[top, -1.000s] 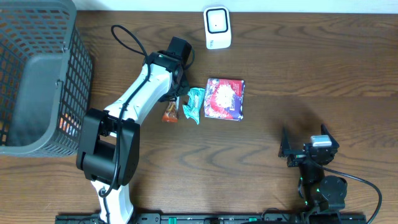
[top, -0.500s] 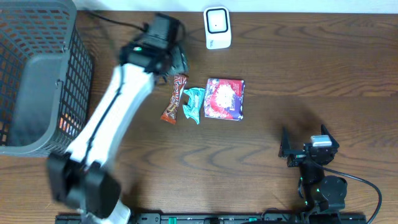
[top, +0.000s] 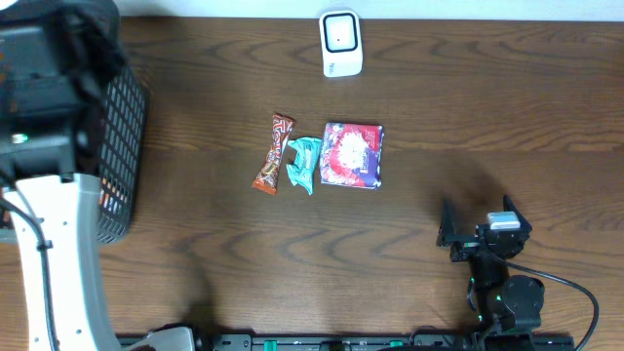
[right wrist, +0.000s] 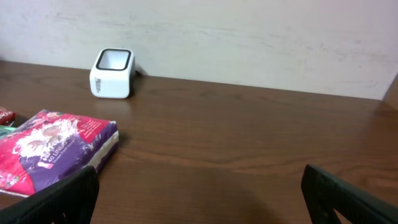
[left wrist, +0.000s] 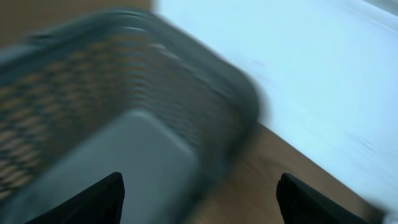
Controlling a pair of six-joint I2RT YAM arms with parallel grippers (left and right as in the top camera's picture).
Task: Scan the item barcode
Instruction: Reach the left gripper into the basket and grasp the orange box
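The grey mesh basket (top: 122, 136) sits at the left end of the dark wooden table (top: 487, 117), its inside too blurred to read, with the left gripper (left wrist: 200, 198) hanging over it, jaws spread on nothing. Mid-table lie a candy bar (top: 274, 154), a teal wrapper (top: 304, 164) and a purple-red packet (top: 352, 154) side by side, well short of the white scanner (top: 341, 43) at the far edge by the pale wall (right wrist: 249, 37). The right gripper (right wrist: 199, 199) rests front right, jaws wide and empty, bare wood around it.
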